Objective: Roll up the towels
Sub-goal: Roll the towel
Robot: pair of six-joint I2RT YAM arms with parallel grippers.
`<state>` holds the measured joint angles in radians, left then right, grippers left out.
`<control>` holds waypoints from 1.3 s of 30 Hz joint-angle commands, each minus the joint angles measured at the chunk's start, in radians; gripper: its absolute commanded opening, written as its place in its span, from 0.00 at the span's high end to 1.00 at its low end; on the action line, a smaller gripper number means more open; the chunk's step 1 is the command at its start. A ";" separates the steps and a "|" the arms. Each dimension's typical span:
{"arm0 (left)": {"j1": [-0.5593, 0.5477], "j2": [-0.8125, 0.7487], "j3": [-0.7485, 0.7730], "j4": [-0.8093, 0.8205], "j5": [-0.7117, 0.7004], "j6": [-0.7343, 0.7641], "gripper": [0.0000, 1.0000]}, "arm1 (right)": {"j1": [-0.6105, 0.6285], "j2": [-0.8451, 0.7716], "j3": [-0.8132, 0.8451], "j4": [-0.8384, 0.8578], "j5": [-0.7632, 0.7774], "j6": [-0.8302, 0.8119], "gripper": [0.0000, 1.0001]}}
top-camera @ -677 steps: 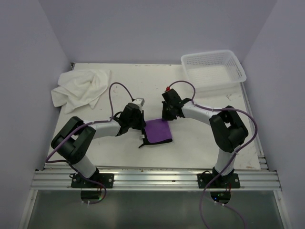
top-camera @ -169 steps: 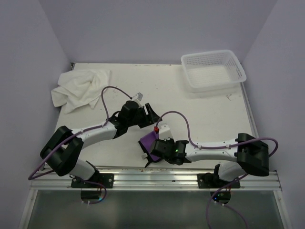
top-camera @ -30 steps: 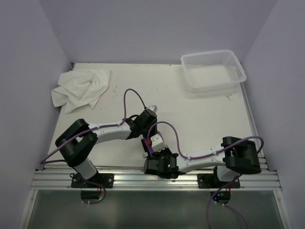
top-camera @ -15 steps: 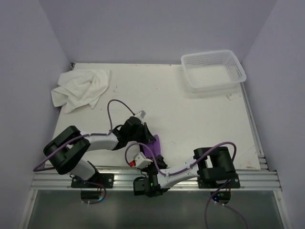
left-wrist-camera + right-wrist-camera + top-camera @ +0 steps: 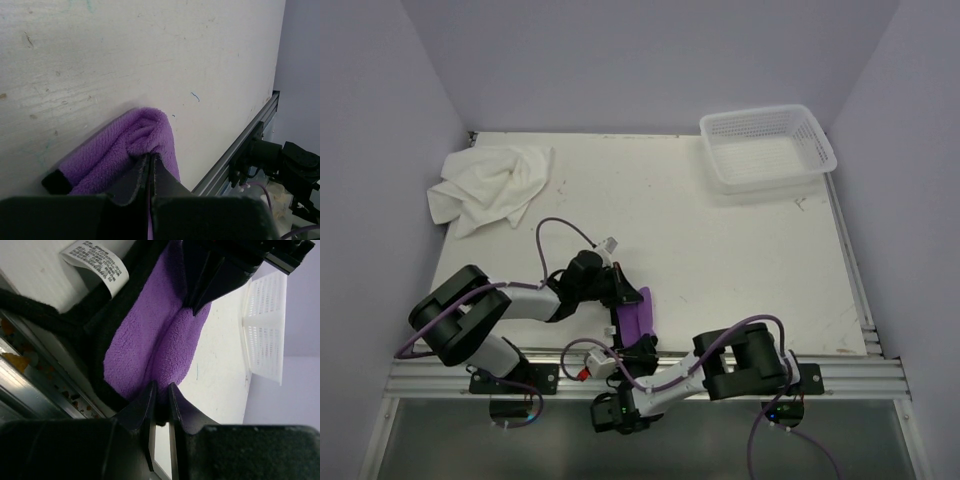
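Purple towel [image 5: 638, 316] now lies bunched into a narrow ridge at the near edge of the table [image 5: 740, 240], tighter than seconds ago. We see left tool [image 5: 150, 160] and right tool [image 5: 160, 391] both pinching it, so rolling looks underway. White towel [image 5: 485, 185] waits far left.
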<state>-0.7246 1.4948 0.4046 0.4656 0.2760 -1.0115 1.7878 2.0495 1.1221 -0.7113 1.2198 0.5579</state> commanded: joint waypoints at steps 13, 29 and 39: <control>0.074 0.039 -0.062 0.197 -0.135 0.033 1.00 | 0.107 -0.028 0.051 0.102 -0.100 -0.109 0.78; 0.074 0.064 -0.156 0.355 -0.162 0.040 1.00 | 0.151 -0.385 -0.076 0.185 -0.235 -0.003 0.59; 0.074 0.027 -0.197 0.386 -0.172 0.054 1.00 | -0.128 -0.834 -0.411 0.459 -0.500 0.115 0.58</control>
<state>-0.6567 1.5372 0.2329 0.8326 0.1490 -1.0061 1.7214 1.3033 0.7818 -0.3973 0.8356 0.6151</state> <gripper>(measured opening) 0.009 0.422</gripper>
